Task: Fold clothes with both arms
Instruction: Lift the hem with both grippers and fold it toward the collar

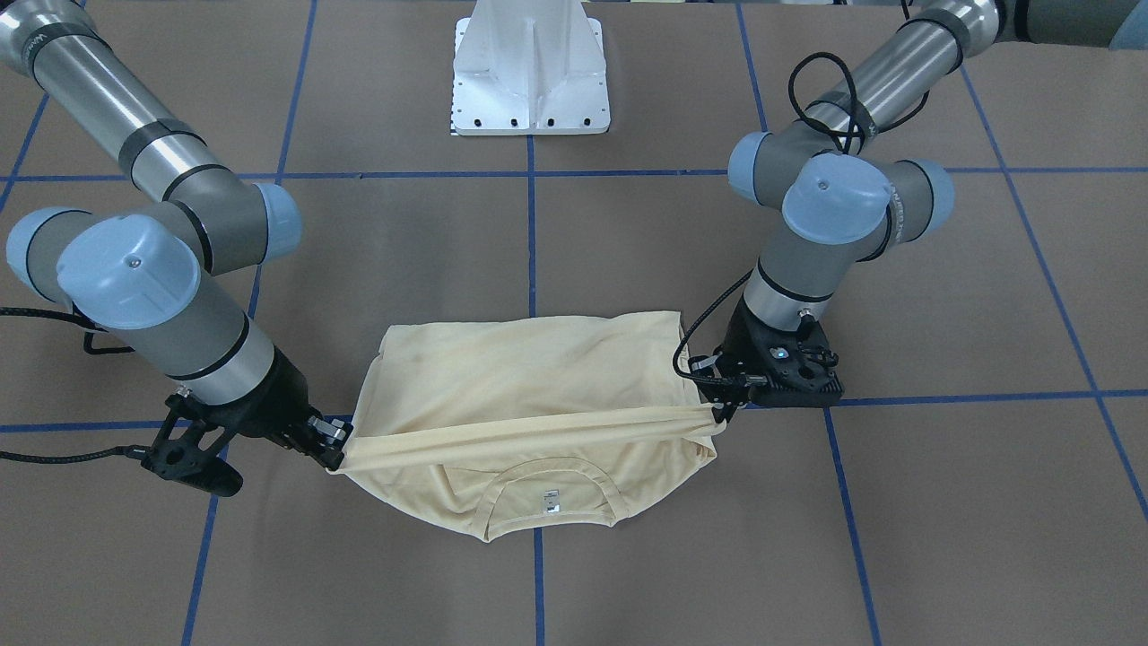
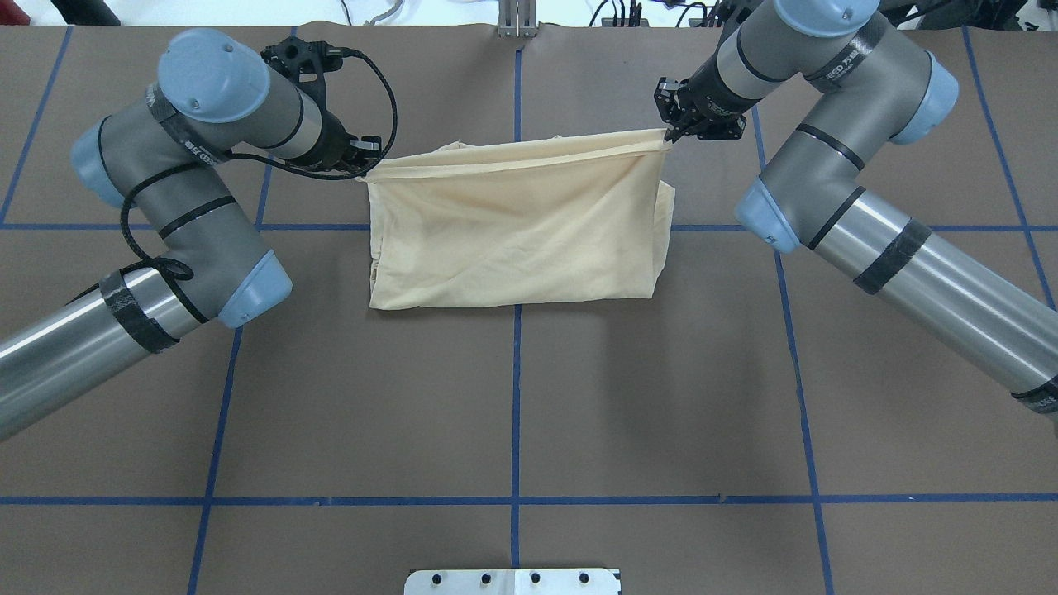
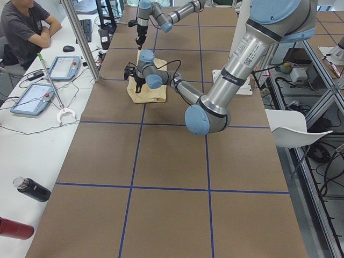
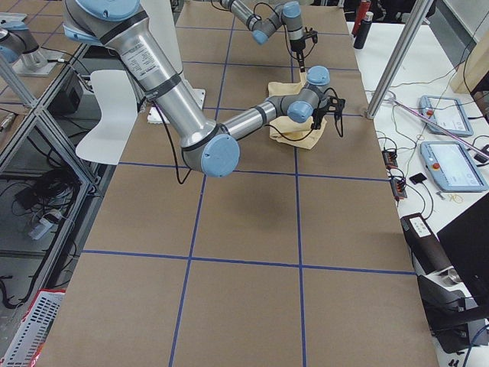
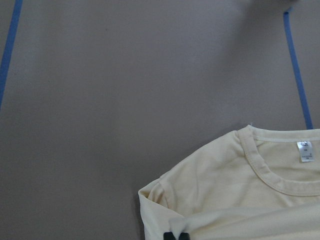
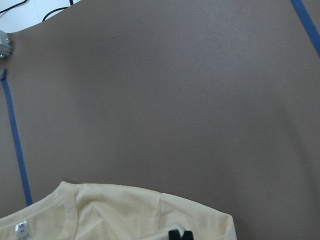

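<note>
Stretching one raised edge of the T-shirt (image 2: 512,231) taut, the left tool (image 2: 368,165) and the right tool (image 2: 668,136) are each clenched on an end of it. The held edge runs straight from tool to tool, and the rest of the garment lies doubled on the tabletop (image 2: 512,397), below the tools and on the robot's side of them. The collar (image 1: 547,489) and its neck label (image 1: 551,501) sit just below and beyond that edge, midway between the tools. Neither arm is nearer, so a short, even outward carry looks needed, with open tabletop past the collar.
</note>
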### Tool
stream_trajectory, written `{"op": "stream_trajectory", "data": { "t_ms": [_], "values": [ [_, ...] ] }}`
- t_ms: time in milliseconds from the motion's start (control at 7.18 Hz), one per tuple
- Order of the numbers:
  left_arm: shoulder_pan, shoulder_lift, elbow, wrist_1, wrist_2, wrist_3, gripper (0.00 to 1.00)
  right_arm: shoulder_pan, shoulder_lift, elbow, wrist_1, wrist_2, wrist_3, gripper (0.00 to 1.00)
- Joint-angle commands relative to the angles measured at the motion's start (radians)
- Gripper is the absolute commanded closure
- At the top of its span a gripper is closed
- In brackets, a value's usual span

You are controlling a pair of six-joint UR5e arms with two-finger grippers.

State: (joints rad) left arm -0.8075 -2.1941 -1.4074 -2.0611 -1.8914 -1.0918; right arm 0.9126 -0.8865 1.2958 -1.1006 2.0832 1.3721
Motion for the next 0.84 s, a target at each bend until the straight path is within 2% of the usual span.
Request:
{"op": "stream_trajectory", "data": {
  "t_ms": [0, 696],
  "values": [
    [-0.001, -0.013, 0.039, -0.056, 0.000, -0.020, 1.00, -0.006, 0.030, -0.052, 0.017, -0.005, 0.001, 1.00],
    [0.005, -0.053, 0.031, -0.054, -0.005, -0.066, 1.00, -0.037, 0.054, -0.059, 0.068, -0.005, 0.001, 1.00]
  ]
}}
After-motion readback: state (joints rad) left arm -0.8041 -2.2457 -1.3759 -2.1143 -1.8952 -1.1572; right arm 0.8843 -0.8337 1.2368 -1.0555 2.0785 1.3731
